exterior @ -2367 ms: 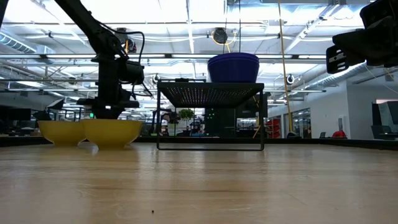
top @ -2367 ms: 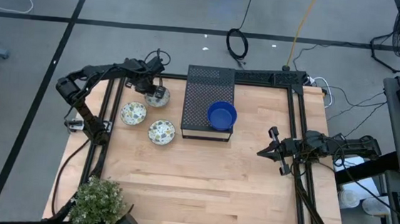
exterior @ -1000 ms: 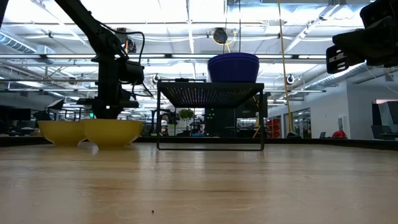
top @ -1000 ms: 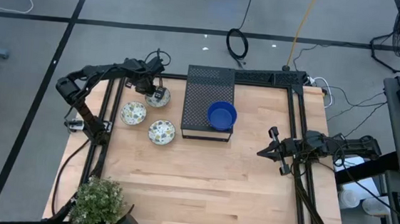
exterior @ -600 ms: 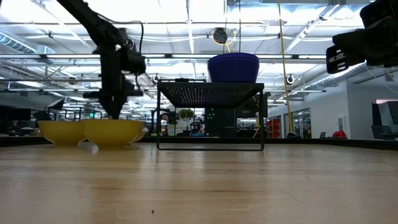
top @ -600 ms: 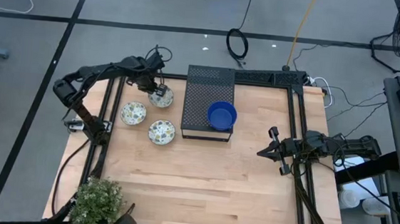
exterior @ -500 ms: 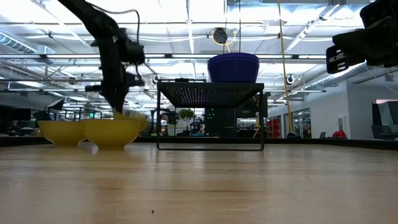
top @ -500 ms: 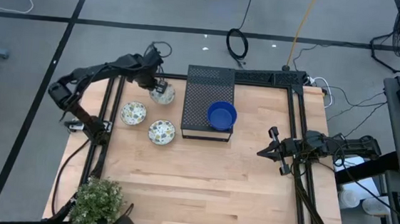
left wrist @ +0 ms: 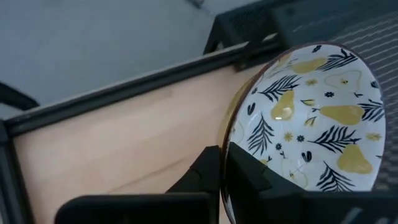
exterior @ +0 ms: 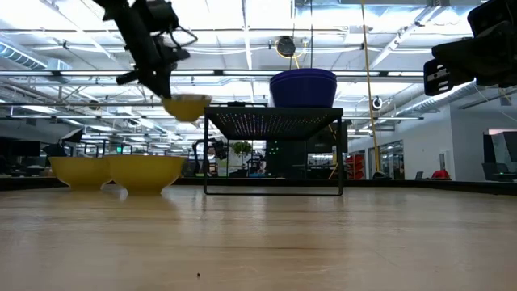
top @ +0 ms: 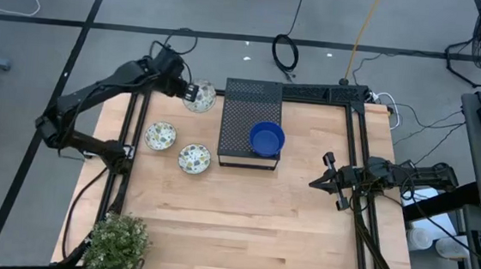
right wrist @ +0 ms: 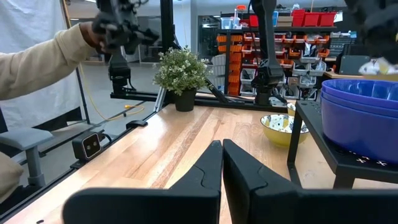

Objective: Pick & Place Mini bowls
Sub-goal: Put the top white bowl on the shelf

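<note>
Left gripper (top: 187, 91) is up in the air, clamped on the rim of a patterned bowl (top: 199, 96), and the wrist view shows that grip plainly: dark fingers (left wrist: 239, 174) pinching the near edge, the bowl (left wrist: 311, 118) tipped with its pear-and-leaf inside facing the camera. Here's the relation that matters: the black perforated box (top: 252, 122) sits just beside the carried bowl, on the side toward the right arm, and from the low view the bowl (exterior: 187, 106) hangs at about the height of the box top (exterior: 273, 111), not yet over it. So the coming move looks like a short sideways carry onto that top, where the stacked blue bowls (top: 267, 138) already occupy the near corner; the far end of the top is bare. The left arm is plainly the nearer one. The right gripper (top: 323, 177) waits well apart over the surface's right side, pinched closed and empty. On the wooden surface (top: 242, 221) two more patterned bowls (top: 160, 135) and (top: 194, 157) rest near each other, left of the box. A potted plant (top: 118, 242) stands at the near left corner. In the room beyond, the right wrist view catches a person's sleeve (right wrist: 43, 59).
</note>
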Action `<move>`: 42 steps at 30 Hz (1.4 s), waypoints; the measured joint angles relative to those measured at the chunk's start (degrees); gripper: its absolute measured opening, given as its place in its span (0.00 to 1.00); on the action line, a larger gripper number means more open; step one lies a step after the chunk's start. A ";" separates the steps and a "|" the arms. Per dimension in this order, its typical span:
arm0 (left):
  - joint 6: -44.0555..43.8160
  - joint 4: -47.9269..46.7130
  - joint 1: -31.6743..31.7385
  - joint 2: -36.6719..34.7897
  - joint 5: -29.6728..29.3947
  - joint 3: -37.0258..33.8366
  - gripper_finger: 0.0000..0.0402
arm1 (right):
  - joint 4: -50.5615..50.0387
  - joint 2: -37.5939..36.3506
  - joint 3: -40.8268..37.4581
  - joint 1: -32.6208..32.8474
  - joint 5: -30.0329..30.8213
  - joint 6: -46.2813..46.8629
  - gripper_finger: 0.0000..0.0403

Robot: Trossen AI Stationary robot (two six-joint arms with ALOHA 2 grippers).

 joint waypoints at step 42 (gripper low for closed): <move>-2.71 -10.55 -9.98 28.23 10.89 31.50 0.02 | -0.01 0.00 -0.02 0.00 0.00 0.00 0.00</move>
